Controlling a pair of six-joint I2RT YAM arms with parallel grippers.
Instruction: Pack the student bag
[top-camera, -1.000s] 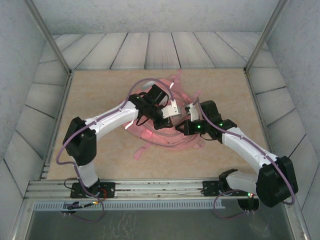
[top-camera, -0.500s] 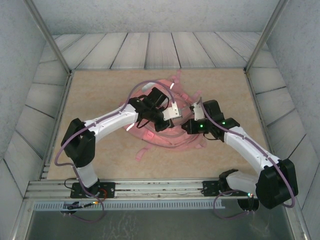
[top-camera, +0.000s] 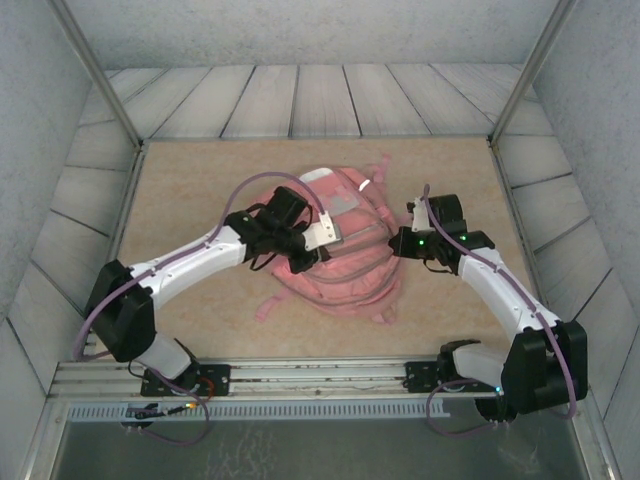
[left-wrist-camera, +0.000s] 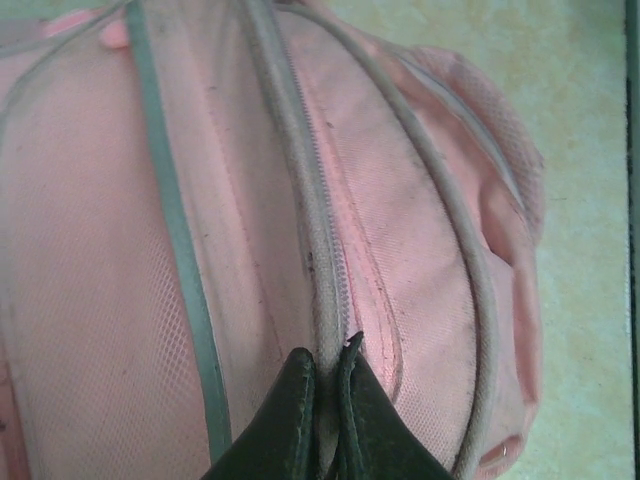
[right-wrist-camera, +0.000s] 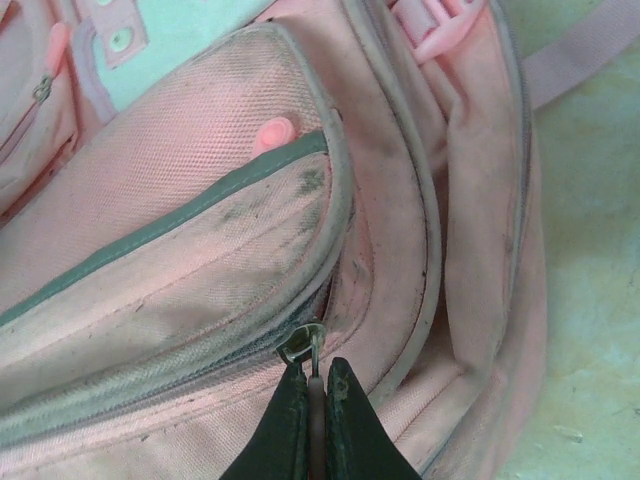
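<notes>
Overhead view: bright, even, diffuse light from above; table evenly lit, matte; faint soft shadows beside the bag. Walls splay toward the frame edges. Wrist views: dimmer, pale greenish cast; fabric weave sharp mid-frame, slightly soft at the bottom edge

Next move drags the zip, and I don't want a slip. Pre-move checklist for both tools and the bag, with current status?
1. right tool shut on the zip pull: ok.
2. left tool pinching the student bag at its zip seam: ok.
3. Bag lying on the table, away from its edges: ok.
4. Zip seam ahead of the left tool runs straight, no fabric caught: ok.
5. near strap lies apart from both arms: ok.
6. How far the pocket by the zip pull is already open: not at all, still closed.
</notes>
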